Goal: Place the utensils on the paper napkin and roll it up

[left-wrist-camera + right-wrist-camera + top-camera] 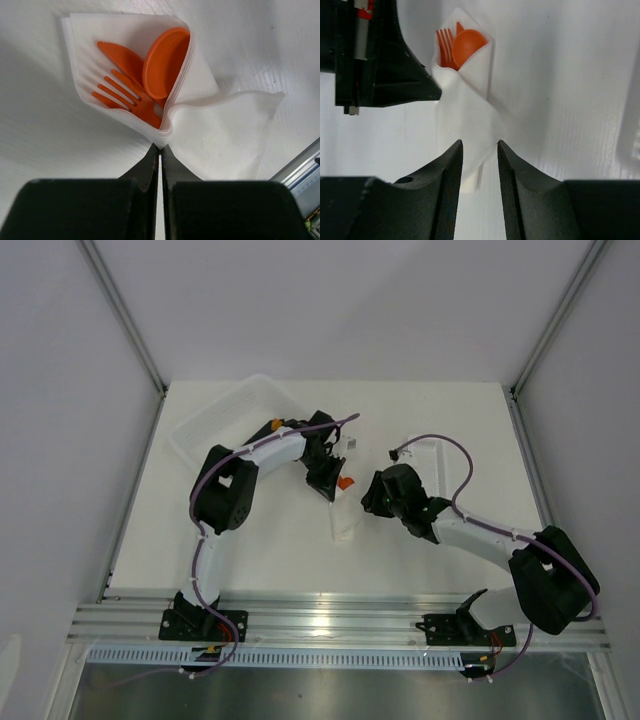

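Observation:
The paper napkin [215,130] is folded around the orange utensils, whose heads stick out of its open end: a fork [127,96], a spoon [165,60] and a serrated knife tip [120,56]. My left gripper [160,146] is shut, its tips pinching the napkin's folded edge. In the top view it [328,487] sits by the orange utensil ends [345,483], with the napkin [345,520] below. My right gripper [479,145] is open, its fingers still short of the napkin; the utensils [457,47] lie beyond. In the top view it [368,502] is right of the napkin.
A large translucent bin [235,418] stands at the back left behind the left arm. A narrow white ribbed tray [430,455] lies at the back right under the right arm's cable; it also shows in the right wrist view [630,135]. The left gripper body [380,65] is close on my right gripper's left.

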Robot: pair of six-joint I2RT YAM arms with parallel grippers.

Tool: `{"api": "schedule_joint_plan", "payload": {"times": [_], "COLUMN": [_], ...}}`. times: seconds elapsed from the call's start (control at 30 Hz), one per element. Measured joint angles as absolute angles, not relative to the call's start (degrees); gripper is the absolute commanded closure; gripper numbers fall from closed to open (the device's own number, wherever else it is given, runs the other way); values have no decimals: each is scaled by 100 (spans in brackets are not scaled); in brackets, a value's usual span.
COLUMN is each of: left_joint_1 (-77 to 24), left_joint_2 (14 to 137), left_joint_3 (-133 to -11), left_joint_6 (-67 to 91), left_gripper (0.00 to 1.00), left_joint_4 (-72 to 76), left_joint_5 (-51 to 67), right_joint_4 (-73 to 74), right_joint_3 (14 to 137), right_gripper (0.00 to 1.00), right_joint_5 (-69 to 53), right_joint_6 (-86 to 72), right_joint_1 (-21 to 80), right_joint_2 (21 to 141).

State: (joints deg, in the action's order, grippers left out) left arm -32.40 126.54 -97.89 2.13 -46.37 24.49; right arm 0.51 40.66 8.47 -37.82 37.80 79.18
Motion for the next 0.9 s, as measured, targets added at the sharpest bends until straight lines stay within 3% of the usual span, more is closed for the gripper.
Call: {"api": "schedule_joint_plan", "payload": {"times": [0.53,0.9], "left_joint_1": [-3277,-3277], "left_joint_2": [12630,12610], "left_joint_3": [-9780,-9780], "left_joint_6": [213,211], "left_gripper": [99,99], "left_joint_4": [-4628,-4584], "left_joint_5": [2366,2362], "right_joint_4": [-635,-1013], "right_joint_3": [4215,4160], "right_gripper": [63,62], "right_joint_5": [113,-220], "right_joint_6": [-3747,-3938], "right_joint_1": [3898,3573], "right_joint_2": [9196,9467]}}
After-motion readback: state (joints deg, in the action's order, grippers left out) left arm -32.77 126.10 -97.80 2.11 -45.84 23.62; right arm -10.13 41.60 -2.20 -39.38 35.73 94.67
